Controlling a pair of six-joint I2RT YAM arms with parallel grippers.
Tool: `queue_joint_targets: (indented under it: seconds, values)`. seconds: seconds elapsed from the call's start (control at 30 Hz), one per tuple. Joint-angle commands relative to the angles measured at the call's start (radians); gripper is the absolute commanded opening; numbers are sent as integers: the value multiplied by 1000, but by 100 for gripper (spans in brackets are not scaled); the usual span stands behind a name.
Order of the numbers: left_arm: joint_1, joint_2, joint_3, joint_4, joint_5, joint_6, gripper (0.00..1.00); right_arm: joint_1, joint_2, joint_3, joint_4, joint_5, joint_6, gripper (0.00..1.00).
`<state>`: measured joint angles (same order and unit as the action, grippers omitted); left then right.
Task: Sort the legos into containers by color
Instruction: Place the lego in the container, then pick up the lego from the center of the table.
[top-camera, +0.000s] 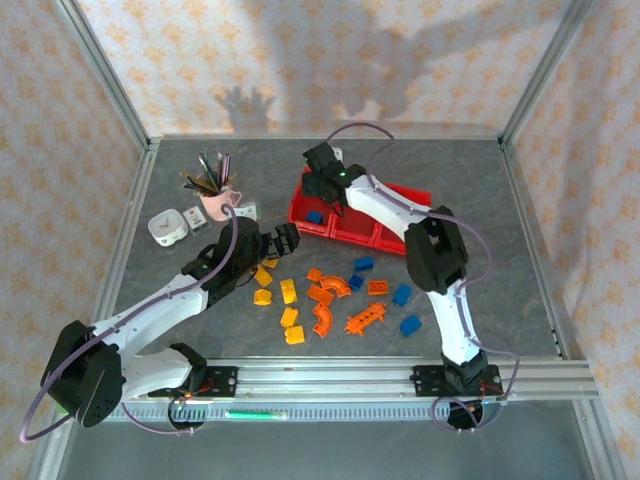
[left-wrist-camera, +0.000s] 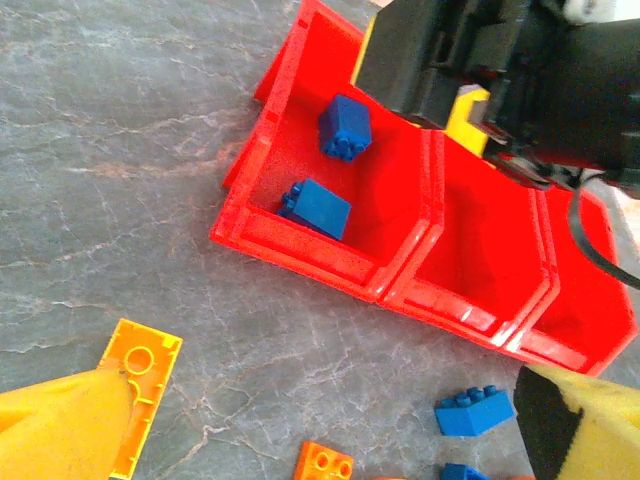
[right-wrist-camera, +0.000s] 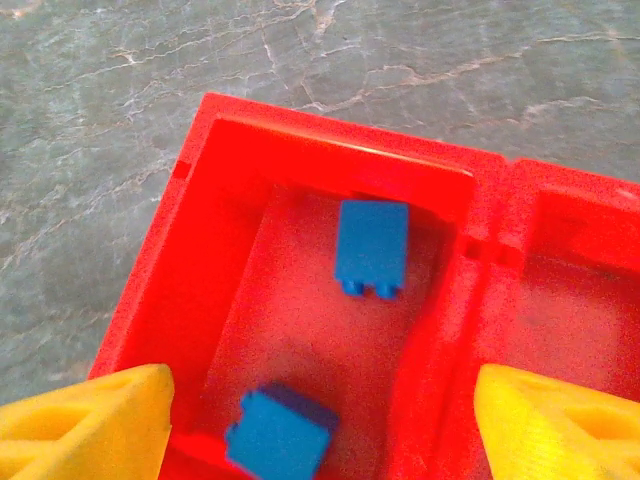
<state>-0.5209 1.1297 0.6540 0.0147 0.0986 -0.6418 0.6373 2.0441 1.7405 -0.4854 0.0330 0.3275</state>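
Right wrist: right gripper (right-wrist-camera: 322, 385) apart, lower blue brick (right-wrist-camera: 280, 435) blurred; left gripper (left-wrist-camera: 330, 400) apart.

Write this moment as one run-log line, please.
left gripper: open, by yellow brick | right gripper: open, over end bin | end bin: two blue bricks inside | table: loose bricks unsorted

You are looking at bright red containers (top-camera: 345, 235) holding two blue legos (right-wrist-camera: 371, 248), on a bench (top-camera: 500, 260) that is showing dark grey with pale marble veining. On it you are seeing yellow legos (top-camera: 289, 291), orange legos (top-camera: 322, 319) and more blue bricks (top-camera: 410, 325). The walls (top-camera: 300, 50) are showing cream with a repeating orange flower print, and the cup (top-camera: 215, 207) is showing pink.
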Motion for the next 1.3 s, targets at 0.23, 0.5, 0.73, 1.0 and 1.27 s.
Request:
queue_joint_targets:
  seconds: [0.23, 0.5, 0.73, 1.0, 1.27]
  values:
    - [-49, -71, -31, 24, 70, -6, 99, 10, -385, -386, 63, -7, 74, 86]
    - [-175, -97, -88, 90, 18, -80, 99, 34, -568, -648, 30, 32, 166, 89]
    - [-228, -93, -138, 159, -10, -150, 99, 38, -651, -853, 74, 26, 268, 90]
    - [-263, -60, -131, 157, -48, -160, 99, 48, -593, -922, 160, -5, 294, 89]
    - [-268, -34, -126, 169, -56, -162, 99, 58, -476, -880, 216, -3, 221, 85]
